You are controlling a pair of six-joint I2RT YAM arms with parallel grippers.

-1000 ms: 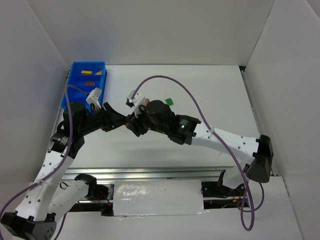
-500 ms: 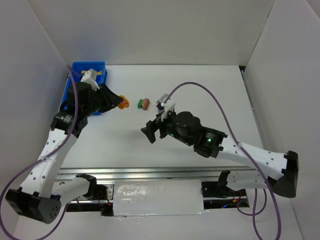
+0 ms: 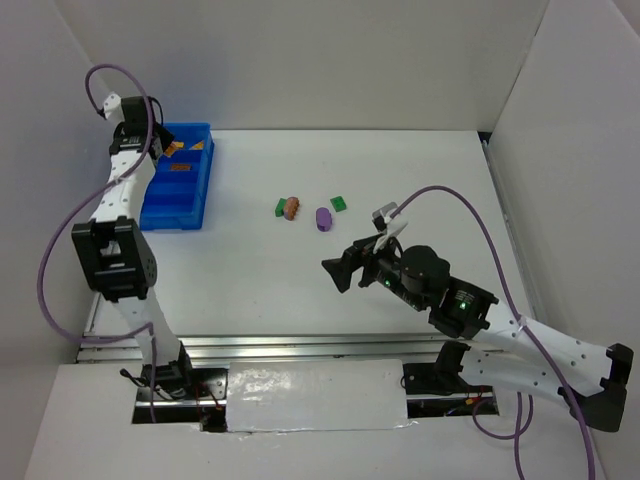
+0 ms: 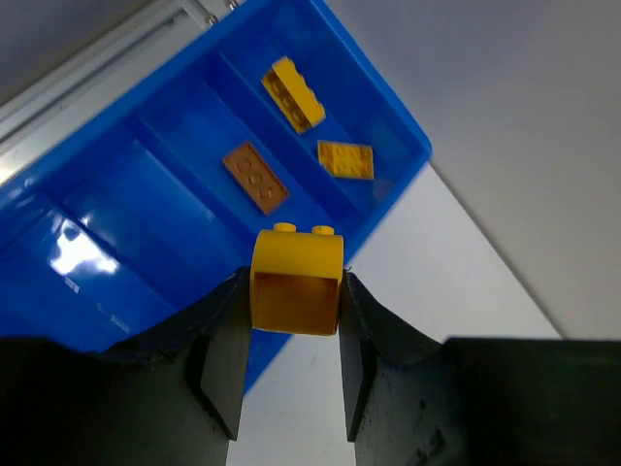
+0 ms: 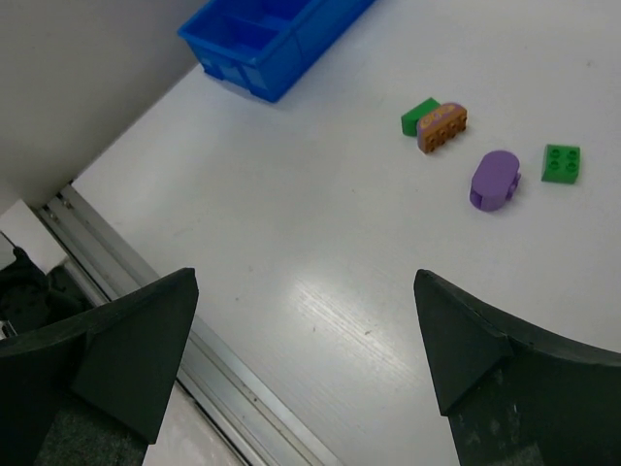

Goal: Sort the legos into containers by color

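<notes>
The left gripper is clamped on a yellow block and holds it above the blue bin, so the step in hand is the drop of this piece. Two yellow blocks lie in the bin's end compartment and a flat orange-brown block in the one beside it (which compartment the held block hangs over cannot be told from the wrist view). The next move calls for lining it up over the yellow compartment, lowering a little, then parting the fingers.

The right gripper hangs above the table, well apart from the bin, its fingers spread wide with nothing between them. Left to sort are two green blocks, a purple oval and a brownish piece right against one green block.
</notes>
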